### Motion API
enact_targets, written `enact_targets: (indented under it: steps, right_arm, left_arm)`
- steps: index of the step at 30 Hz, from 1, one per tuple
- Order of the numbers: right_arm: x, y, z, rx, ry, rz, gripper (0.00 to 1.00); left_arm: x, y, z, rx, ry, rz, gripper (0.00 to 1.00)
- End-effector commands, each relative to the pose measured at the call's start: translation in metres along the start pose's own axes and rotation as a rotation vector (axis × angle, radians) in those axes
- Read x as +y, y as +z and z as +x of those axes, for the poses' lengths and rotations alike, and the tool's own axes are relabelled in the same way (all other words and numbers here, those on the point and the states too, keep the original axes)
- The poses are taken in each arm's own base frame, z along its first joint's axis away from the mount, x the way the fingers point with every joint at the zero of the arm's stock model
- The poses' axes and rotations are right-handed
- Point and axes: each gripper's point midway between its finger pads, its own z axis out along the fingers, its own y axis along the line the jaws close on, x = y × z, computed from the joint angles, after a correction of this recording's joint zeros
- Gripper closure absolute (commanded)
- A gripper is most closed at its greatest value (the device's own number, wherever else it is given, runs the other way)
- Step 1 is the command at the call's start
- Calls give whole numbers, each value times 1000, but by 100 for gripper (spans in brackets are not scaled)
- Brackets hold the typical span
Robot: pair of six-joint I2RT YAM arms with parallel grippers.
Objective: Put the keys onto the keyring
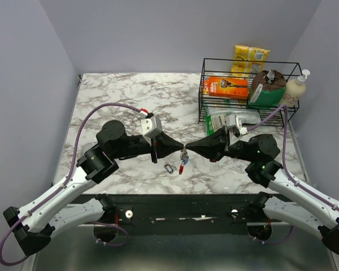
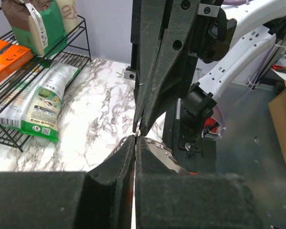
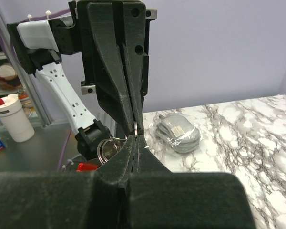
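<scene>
- A dark-headed key [image 1: 169, 168] lies on the bench [image 1: 118, 96], just left of the red keyring [image 1: 181, 167].
- Directly above the keyring, the right fingers [image 1: 194, 149] are pressed together; the left fingers [image 1: 172, 148] are too, and they clamp its metal rings.
- Beyond the keyring stands a wire rack [image 1: 203, 90].

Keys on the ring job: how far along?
Done: keys hang bunched with the red clip. In hand: left tool and right tool meet tip to tip, both shut on that bunch. Left: one small dark oval piece lies loose on the table.

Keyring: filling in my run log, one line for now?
left gripper, right gripper: shut, tips meeting | keyring: under tips | loose key: on table
</scene>
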Motion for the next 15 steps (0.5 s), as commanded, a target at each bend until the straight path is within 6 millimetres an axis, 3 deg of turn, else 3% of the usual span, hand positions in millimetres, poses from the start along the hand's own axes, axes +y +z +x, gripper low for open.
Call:
enact_targets:
  steps: [1,3,7,8,10,15]
  right_arm:
    - [0,1,1,-6,-13,-5,99]
    - [0,2,0,-6,-15,-10,100]
    - [0,2,1,-2,-15,-9,100]
    - [-1,2,2,-1,-17,-7,100]
    - [-1,2,2,1,-16,-6,100]
    - [-3,3,5,7,-17,0,99]
  left_arm:
    - [10,6,-9,-27,13,-38,87]
    - [13,9,-6,-9,8,-44,81]
    - [15,11,-2,6,7,-44,78]
    - [15,11,-2,8,8,-46,80]
    - [15,11,-2,7,12,-47,100]
    - [16,8,2,16,28,-51,100]
